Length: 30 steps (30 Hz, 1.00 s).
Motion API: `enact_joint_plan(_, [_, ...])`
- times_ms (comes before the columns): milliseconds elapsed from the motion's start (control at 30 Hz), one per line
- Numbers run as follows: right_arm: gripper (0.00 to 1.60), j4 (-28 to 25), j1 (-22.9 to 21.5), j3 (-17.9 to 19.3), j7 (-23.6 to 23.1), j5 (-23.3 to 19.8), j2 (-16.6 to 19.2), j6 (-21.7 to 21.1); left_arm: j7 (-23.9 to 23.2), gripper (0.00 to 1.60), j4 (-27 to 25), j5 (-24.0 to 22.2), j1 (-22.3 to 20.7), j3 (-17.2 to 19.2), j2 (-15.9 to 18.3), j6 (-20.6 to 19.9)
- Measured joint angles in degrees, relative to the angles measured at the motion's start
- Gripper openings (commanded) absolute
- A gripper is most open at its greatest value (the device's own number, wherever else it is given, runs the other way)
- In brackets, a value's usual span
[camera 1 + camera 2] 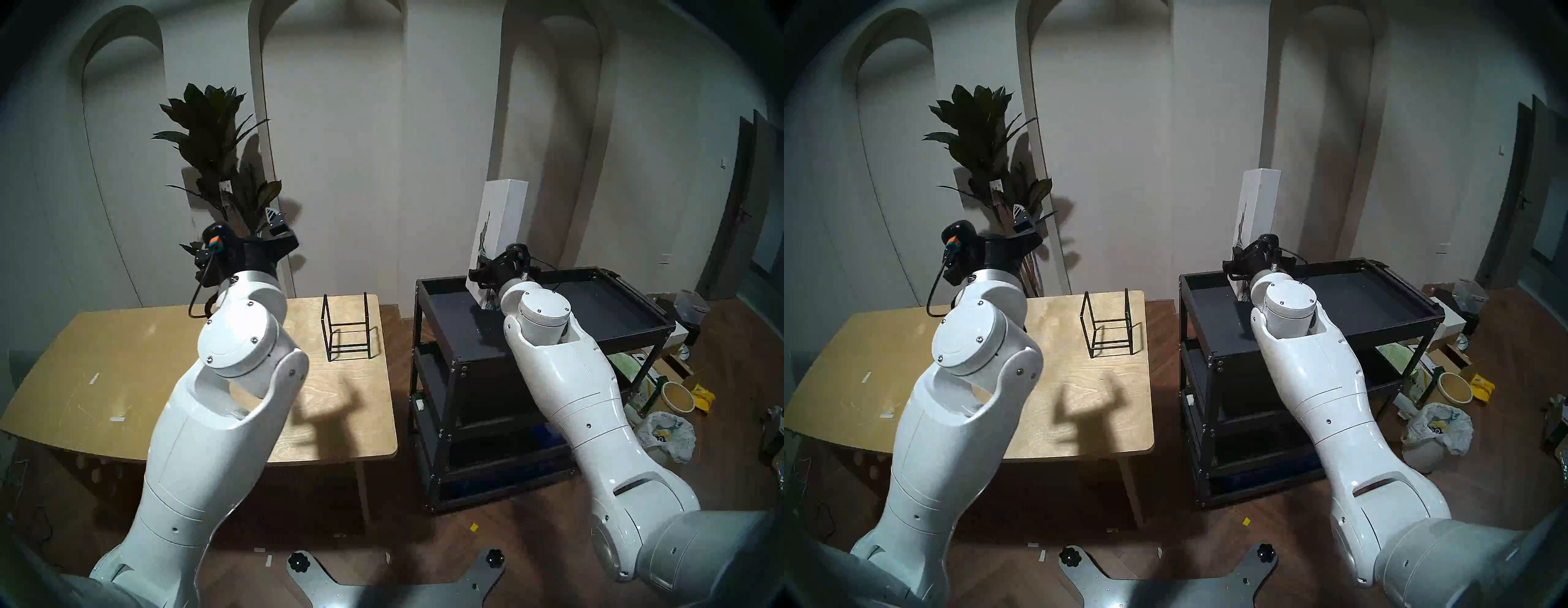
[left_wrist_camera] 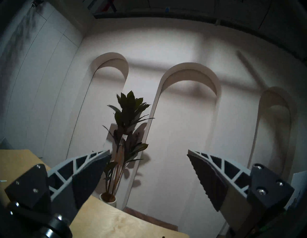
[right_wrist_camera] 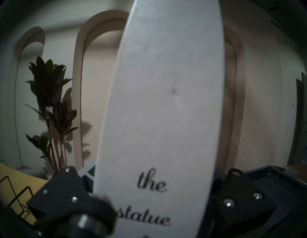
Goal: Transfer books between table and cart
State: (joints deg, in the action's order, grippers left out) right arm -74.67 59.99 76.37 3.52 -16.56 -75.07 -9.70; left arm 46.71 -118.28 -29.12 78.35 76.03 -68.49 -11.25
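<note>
The white book [image 1: 502,212] with the Statue of Liberty drawing stands nearly upright over the back left of the black cart's top tray [image 1: 594,314]. My right gripper [image 1: 481,276] is shut on its lower part. In the right wrist view its white spine [image 3: 162,99] with script text fills the middle, between the fingers. My wrist hides its bottom edge, so I cannot tell whether it touches the tray. My left gripper [image 2: 147,152] is open and empty, raised above the back edge of the plywood table [image 1: 106,382] and facing the wall.
A black wire rack [image 1: 348,327] stands on the table's back right corner. A potted plant [image 1: 212,140] stands behind the table. Bags, a bowl and boxes [image 1: 666,429] lie on the floor to the right of the cart. A narrow gap separates table and cart.
</note>
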Motion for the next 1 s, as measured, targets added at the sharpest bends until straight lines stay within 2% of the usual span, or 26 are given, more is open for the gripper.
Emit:
enact_joint_plan(133, [0.0, 3.28, -0.43, -1.92, -4.6, -1.67, 1.47, 2.18, -3.36, 1.6, 2.52, -3.77, 0.06, 2.5, 1.49, -0.56])
enact_joint_plan(267, [0.0, 5.98, -1.1, -3.86, -8.69, -2.9, 2.84, 4.76, -5.98, 1.6, 3.95, -6.26, 0.22, 3.5, 2.51, -1.17])
enact_joint_plan(500, [0.0, 10.56, -2.77, -6.02, -16.17, -4.67, 4.9, 10.02, -8.89, 1.6, 5.24, -8.86, 0.47, 4.12, 3.58, -1.8])
enact_joint_plan(733, [0.0, 16.31, -4.75, -6.68, -23.22, -5.78, 5.87, 15.18, -10.77, 1.6, 5.95, -10.08, 0.5, 3.91, 4.21, -1.74])
enact_joint_plan(1000, [0.0, 20.55, -6.21, -5.85, -24.74, -6.86, 5.11, 16.48, -11.62, 1.6, 6.87, -10.23, 0.47, 2.94, 4.6, -1.71])
